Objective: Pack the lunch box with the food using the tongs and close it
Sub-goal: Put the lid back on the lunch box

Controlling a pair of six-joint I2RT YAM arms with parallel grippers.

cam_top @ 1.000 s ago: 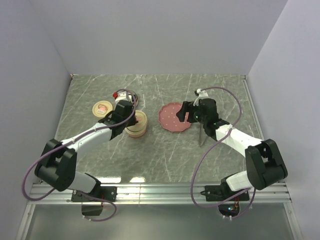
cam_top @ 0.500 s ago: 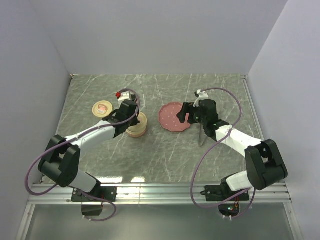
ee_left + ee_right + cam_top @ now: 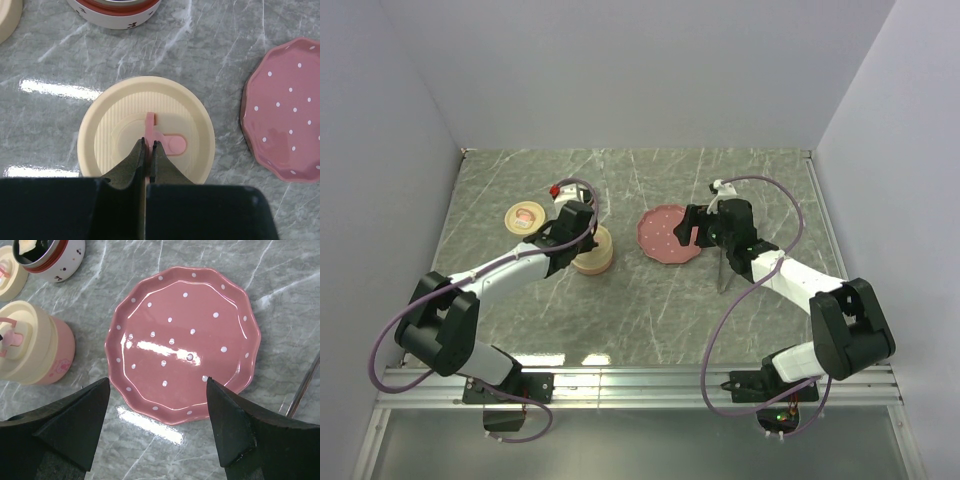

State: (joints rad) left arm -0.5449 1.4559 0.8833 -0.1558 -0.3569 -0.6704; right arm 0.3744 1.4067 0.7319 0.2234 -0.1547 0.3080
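The lunch box (image 3: pixel 592 251) is a cream and pink round tub (image 3: pixel 37 352) left of centre, with its cream lid (image 3: pixel 146 132) on top. My left gripper (image 3: pixel 149 143) is shut on the lid's upright pink tab (image 3: pixel 150 122), and it hangs over the box (image 3: pixel 583 238). Dark and white food (image 3: pixel 31 249) shows inside a white red-rimmed cup (image 3: pixel 52 260). The tongs (image 3: pixel 722 268) lie on the table right of the pink plate, and only a thin grey bar (image 3: pixel 304 386) of them shows at the right wrist. My right gripper (image 3: pixel 157 382) stands open above the plate's near edge (image 3: pixel 688 233), holding nothing.
The pink dotted plate (image 3: pixel 667 234) is bare (image 3: pixel 182 340) and also shows at the left wrist (image 3: pixel 285 110). A second cream lid (image 3: pixel 525 216) lies at the left, with the red-rimmed cup (image 3: pixel 556 188) behind the box (image 3: pixel 115 12). Grey walls close in three sides.
My left wrist has shifted a little to the right and away over the lunch box, staying shut. The right arm, plate and tongs have not moved.
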